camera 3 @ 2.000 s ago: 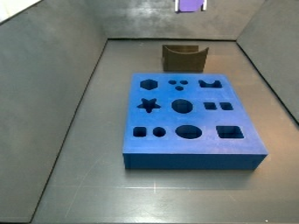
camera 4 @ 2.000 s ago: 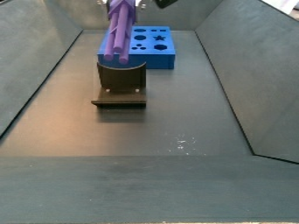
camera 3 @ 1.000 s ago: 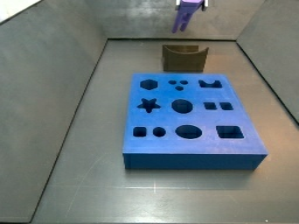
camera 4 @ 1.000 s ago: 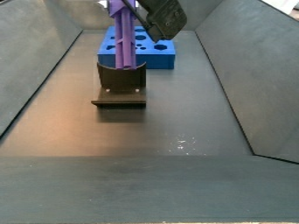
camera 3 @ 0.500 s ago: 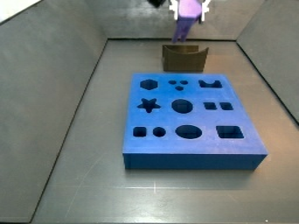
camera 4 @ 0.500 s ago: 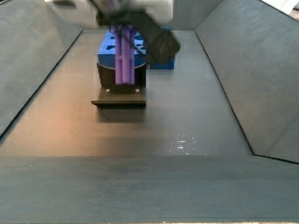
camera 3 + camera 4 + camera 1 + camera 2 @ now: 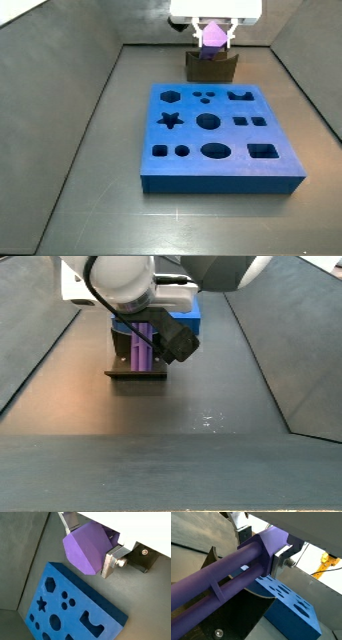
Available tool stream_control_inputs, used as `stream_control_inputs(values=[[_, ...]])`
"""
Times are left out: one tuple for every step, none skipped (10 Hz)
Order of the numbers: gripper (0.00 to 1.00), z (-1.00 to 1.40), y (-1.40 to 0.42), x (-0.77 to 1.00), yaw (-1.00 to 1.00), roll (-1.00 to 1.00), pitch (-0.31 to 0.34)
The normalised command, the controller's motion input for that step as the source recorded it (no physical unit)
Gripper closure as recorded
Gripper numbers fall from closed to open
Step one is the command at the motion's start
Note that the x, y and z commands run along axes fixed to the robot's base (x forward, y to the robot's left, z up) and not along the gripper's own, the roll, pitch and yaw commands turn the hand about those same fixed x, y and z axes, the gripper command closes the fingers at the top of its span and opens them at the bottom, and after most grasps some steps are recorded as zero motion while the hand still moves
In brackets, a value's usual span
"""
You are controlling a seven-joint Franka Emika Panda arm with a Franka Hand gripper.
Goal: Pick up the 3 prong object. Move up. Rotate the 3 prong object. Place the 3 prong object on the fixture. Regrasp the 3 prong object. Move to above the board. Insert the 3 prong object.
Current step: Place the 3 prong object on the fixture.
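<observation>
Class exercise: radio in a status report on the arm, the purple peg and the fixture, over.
Pincer low over the fixture, shut on the 3 prong object. Peg at the fixture's notch, not released. Board untouched; nothing in the way.

The hand [image 7: 214,36] grips the purple 3 prong object [image 7: 143,349], which is tilted over the dark fixture [image 7: 211,68] at the far end of the floor. The blue board [image 7: 218,136], full of shaped cutouts, lies flat just beside the fixture.

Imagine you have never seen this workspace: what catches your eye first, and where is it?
First, the purple 3 prong object, clamped between the gripper fingers and lowered at the dark fixture at the far end of the floor. Next, the blue board with shaped cutouts, lying mid-floor in front of the fixture.
</observation>
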Motion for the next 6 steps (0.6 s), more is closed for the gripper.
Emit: stream_control_inputs(values=[[1.00, -0.25, 0.07, 0.05, 0.05, -0.05, -0.067], [1.00, -0.24, 0.08, 0.04, 0.04, -0.05, -0.066], [1.00, -0.24, 0.08, 0.04, 0.04, -0.05, -0.063], [1.00, -0.24, 0.08, 0.04, 0.04, -0.05, -0.062], [1.00, -0.24, 0.08, 0.04, 0.04, -0.05, -0.062], [1.00, -0.24, 0.08, 0.04, 0.04, -0.05, -0.061]])
